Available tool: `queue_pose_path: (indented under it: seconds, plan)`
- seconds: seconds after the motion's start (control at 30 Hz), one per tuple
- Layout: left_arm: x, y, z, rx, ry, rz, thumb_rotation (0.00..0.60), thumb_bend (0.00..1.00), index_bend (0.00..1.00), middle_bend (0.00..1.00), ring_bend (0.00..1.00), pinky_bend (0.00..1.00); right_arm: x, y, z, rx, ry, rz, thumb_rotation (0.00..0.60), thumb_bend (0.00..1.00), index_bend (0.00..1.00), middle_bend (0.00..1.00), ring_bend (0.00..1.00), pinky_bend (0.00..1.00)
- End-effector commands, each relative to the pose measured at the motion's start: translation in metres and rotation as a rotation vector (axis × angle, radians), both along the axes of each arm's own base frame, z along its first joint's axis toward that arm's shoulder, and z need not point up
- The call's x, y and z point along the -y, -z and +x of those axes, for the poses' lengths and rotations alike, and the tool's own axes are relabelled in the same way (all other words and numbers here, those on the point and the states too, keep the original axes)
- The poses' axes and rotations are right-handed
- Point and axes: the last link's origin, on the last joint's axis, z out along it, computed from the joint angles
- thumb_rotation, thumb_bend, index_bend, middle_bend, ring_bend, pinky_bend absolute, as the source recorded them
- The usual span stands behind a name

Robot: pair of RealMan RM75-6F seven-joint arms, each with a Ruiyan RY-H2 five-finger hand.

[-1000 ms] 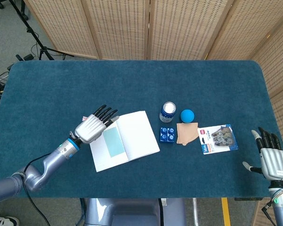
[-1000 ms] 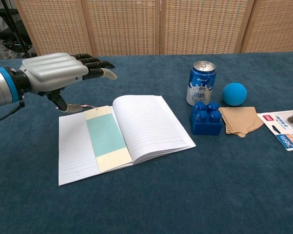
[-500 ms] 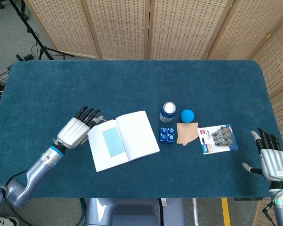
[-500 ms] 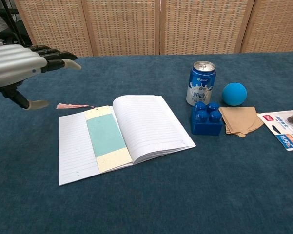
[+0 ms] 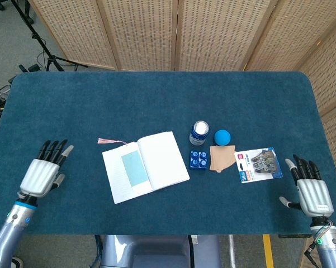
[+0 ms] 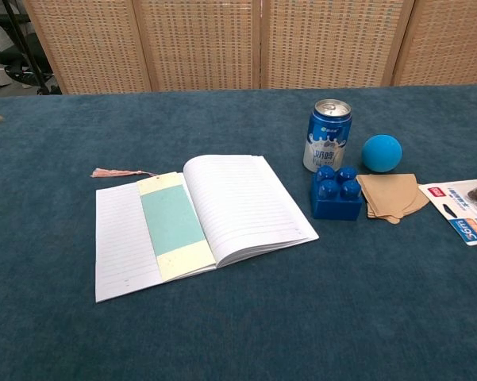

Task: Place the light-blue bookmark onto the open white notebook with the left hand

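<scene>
- Your left hand (image 5: pixel 42 176) has pulled right back from the open white lined notebook (image 5: pixel 159 167): a second ago it hovered at the top-left corner of the page, now it sits near the left edge of the dark-blue carpeted bench (image 5: pixel 156 100), well apart from the book.
- Its fingers (image 5: pixel 53 149) are spread wide and hold nothing; it has almost left the chest view.
- The light-blue bookmark with cream ends (image 6: pixel 171 225) lies flat on the notebook's left page beside the spine; its pink tassel (image 6: pixel 121 172) trails off the top edge onto the bench. It hasn't moved in the last second.
- Read that as placement done and you retreating; nothing more looks needed.
- Your right hand (image 5: pixel 310 192) idles at the right front edge, fingers apart and empty, barely shifted.
- The blue drink can (image 6: pixel 327 135), blue ball (image 6: pixel 381 152) and blue toy brick (image 6: pixel 336 193) are untouched.
</scene>
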Motion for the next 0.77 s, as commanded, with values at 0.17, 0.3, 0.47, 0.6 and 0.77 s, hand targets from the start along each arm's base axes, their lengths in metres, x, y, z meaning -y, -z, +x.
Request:
queue_pose_path:
  seconds: [0.17,0.3,0.47,0.6,0.77]
  plan:
    - [0.035,-0.014,-0.026,0.047,-0.067,0.055,0.600,0.31,0.00,0.00,0.00,0.00,0.001,0.007,0.005,-0.009,-0.016,0.018,0.600,0.10,0.03,0.00,0.00,0.00]
    - [0.040,-0.023,-0.025,0.080,-0.051,0.085,0.600,0.31,0.00,0.00,0.00,0.00,0.002,0.010,0.008,-0.014,-0.034,0.029,0.600,0.10,0.03,0.00,0.00,0.00]
    - [0.044,-0.025,-0.025,0.086,-0.041,0.082,0.600,0.31,0.00,0.00,0.00,0.00,-0.001,0.014,0.010,-0.020,-0.043,0.046,0.600,0.10,0.03,0.00,0.00,0.00]
    - [0.045,-0.026,-0.025,0.099,-0.040,0.079,0.600,0.29,0.00,0.00,0.00,0.00,-0.001,0.015,0.011,-0.026,-0.045,0.053,0.600,0.10,0.03,0.00,0.00,0.00]
    - [0.045,-0.028,-0.026,0.099,-0.039,0.074,0.600,0.05,0.00,0.00,0.00,0.00,-0.003,0.016,0.014,-0.028,-0.065,0.048,0.600,0.10,0.03,0.00,0.00,0.00]
